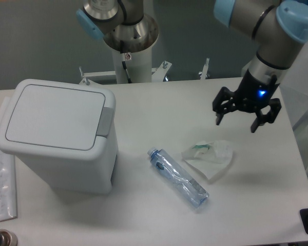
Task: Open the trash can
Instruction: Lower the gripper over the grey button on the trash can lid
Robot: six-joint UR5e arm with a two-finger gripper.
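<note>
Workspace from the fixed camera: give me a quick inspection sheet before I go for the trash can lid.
Surface: white table, mostly bare in the middle.
Job's things: trash can at the left, upright, lid flat and closed; grey button tab on its right edge.
Clutter: plastic bottle lying on its side; crumpled white wrapper beside it; clear plastic bag at the left edge; a small round object in the bottom left corner.
Gripper: gripper open, empty, in the air above the wrapper, far right of the trash can.
Cables: one thin cable on the arm's pedestal.
Surroundings: grey wall behind; white pedestal at the table's back edge.
</note>
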